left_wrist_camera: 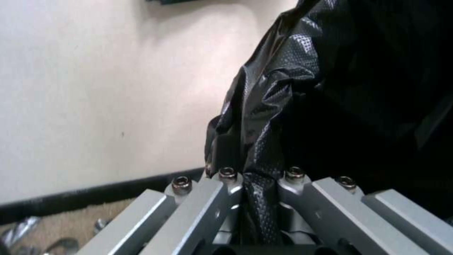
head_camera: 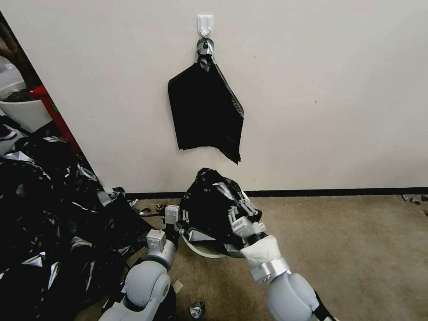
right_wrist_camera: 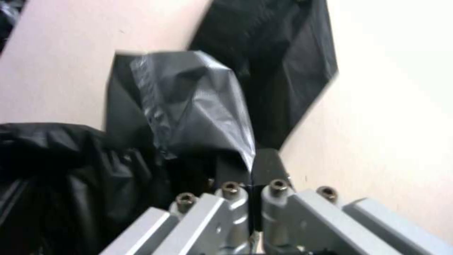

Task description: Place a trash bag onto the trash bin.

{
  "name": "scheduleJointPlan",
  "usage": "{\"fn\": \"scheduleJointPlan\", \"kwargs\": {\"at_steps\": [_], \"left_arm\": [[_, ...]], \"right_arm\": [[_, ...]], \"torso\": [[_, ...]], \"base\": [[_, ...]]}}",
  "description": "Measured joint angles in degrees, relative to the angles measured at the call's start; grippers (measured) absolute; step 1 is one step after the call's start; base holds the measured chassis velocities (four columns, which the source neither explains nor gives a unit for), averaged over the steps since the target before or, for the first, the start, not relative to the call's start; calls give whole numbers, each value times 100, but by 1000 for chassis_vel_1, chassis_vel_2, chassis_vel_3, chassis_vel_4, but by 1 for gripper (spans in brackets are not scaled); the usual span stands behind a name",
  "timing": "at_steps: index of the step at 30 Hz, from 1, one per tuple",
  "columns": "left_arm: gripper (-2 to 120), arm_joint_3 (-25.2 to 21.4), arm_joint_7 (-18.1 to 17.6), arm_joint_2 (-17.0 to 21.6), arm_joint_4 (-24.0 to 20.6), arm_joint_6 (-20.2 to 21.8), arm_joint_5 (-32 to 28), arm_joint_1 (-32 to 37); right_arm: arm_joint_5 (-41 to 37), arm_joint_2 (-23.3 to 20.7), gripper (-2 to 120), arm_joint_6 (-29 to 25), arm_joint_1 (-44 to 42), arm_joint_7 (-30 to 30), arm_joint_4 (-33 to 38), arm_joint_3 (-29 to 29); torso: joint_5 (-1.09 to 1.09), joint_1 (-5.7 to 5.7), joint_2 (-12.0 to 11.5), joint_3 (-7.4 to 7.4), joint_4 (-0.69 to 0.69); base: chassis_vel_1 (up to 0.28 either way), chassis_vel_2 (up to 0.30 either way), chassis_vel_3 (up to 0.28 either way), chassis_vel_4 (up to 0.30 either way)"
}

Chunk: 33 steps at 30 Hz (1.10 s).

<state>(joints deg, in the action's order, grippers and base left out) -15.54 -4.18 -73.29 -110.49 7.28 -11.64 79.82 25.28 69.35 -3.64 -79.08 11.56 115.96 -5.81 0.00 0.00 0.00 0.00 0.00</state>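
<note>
The robot is midway through lining the trash bin (head_camera: 203, 249): the trash bag (head_camera: 209, 205) is bunched above and over the bin's mouth, held between the two end effectors. The left end effector (head_camera: 182, 217) is pressed together on a fold of the bag's edge, the film pinched between its fingers (left_wrist_camera: 226, 191). The right end effector (head_camera: 243, 209), across the bag from the left one, is likewise closed on a flap of film that sticks up just past its tips. Only the near rim of the bin shows, below and between both end effectors.

The next move seems to call for drawing the two pinched edges apart and down over the rim.

Beyond the end effectors a flat black bundle (head_camera: 206, 111) hangs from a wall hook (head_camera: 205, 24). Outboard of the left end effector lies a heap of black plastic scraps (head_camera: 49, 214) on the floor, close enough to snag that arm.
</note>
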Motion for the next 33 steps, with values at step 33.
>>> {"fn": "scheduleJointPlan", "kwargs": {"at_steps": [33], "left_arm": [[3, -666, 982, 88, -108, 175, -1994, -326]], "right_arm": [[-1885, -55, 0, -1238, 580, -484, -1959, -367]], "torso": [[1, 0, 0, 0, 0]], "base": [[0, 0, 0, 0]]}}
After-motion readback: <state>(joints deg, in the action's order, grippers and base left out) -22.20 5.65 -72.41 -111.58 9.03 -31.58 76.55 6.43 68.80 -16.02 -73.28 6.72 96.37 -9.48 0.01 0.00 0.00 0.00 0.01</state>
